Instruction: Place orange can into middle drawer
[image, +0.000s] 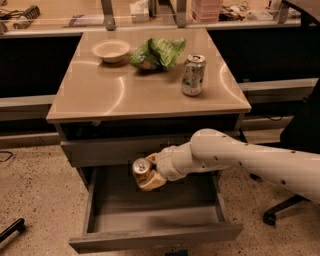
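Speckled flooring runs under the cabinet. Nearest the camera, the middle drawer (165, 212) stands pulled out, with its plain front panel low in the view and its smooth grey inside bare. The gripper (148, 179) hangs over the rear left part of that opening, reaching in from the right on the pale arm (240, 155). Its fingers are clamped around the orange can (141, 167), which is roughly upright with its silver top showing. The can appears to be above the drawer bottom rather than on it, and just below the upper drawer front (110, 150).

The step in hand looks like the lowering and release. A straight descent should work best, keeping the can upright and away from the drawer's left wall and the panel overhead. The fingers should part only when the can's base rests on the bottom, because a can dropped from height may tip and roll. After that, the gripper should lift out gently so it does not knock the can over.

Farther back, the tabletop (100, 95) holds a silver-and-green can (193, 75), a green bag (157, 52) and a bowl (111, 50). None of these needs touching.
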